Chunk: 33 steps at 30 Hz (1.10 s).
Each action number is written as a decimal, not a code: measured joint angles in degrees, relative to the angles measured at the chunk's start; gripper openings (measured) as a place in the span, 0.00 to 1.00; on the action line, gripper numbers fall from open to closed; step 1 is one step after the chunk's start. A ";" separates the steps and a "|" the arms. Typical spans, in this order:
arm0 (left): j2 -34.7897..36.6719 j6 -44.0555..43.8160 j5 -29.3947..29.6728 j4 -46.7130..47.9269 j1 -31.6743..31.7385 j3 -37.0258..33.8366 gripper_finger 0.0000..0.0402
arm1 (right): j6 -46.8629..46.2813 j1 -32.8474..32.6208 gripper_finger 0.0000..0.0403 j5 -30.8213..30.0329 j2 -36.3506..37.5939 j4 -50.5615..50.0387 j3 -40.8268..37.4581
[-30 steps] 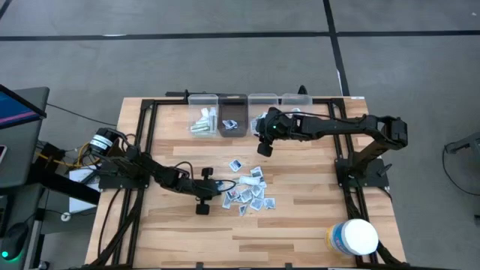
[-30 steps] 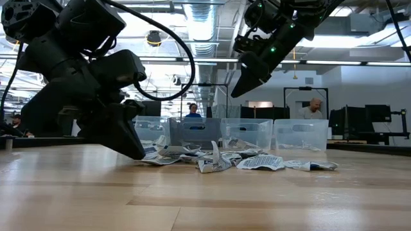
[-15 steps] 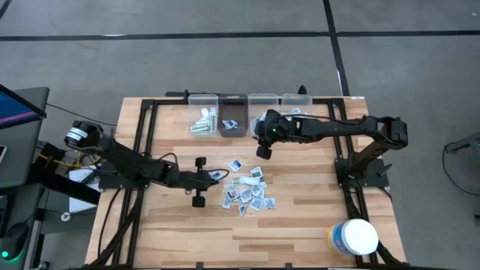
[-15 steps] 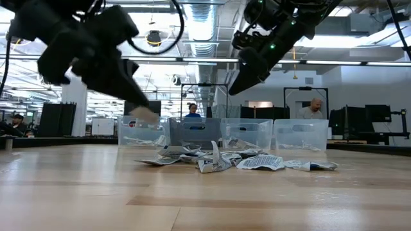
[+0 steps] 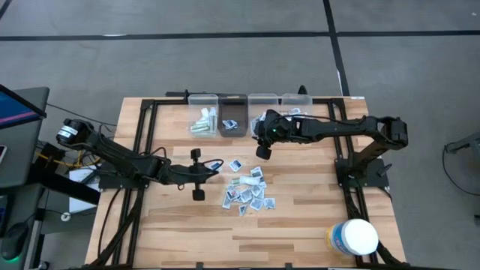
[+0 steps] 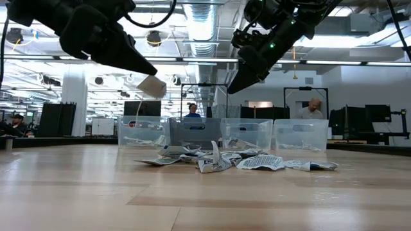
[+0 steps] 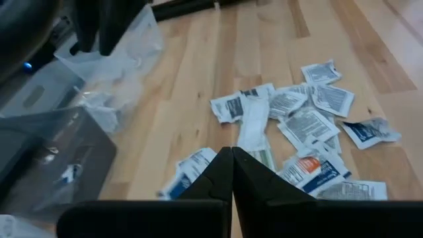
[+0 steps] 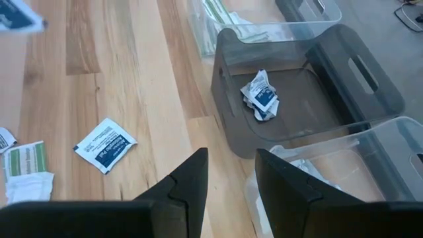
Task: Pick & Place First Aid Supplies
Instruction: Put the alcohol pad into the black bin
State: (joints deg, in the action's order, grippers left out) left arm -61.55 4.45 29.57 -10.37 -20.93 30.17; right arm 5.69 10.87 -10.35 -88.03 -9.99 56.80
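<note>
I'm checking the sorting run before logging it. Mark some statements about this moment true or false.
1. The left tool is shut on a packet, raised off the table. True.
2. The right tool holds a packet. False: its fingers stand apart with nothing between them.
3. The dark bin holds crumpled packets. True.
4. The white tub stands among the bins. False: it stands at the table's near right corner.
5. Loose packets lie at mid-table. True.

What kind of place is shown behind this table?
Probably a robotics lab or an open industrial workspace. Behind the wooden table the low view shows exposed ceiling ducts, dark monitors on stands, and people sitting at workstations.
</note>
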 joint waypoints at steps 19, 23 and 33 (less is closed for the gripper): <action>0.43 6.26 -0.03 -10.74 11.77 0.02 0.02 | 2.22 -2.99 0.30 5.93 0.00 5.90 0.00; 0.43 6.71 -1.94 -12.09 18.39 0.02 0.02 | -0.68 -3.02 0.30 5.88 0.00 5.51 0.00; -7.33 7.32 -23.26 -28.40 36.75 0.09 0.02 | -7.91 -2.99 0.30 5.84 0.00 -0.55 0.00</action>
State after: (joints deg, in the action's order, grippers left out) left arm -68.88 11.77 6.30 -38.77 15.82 30.26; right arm -2.21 7.88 -4.51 -88.03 -10.54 56.80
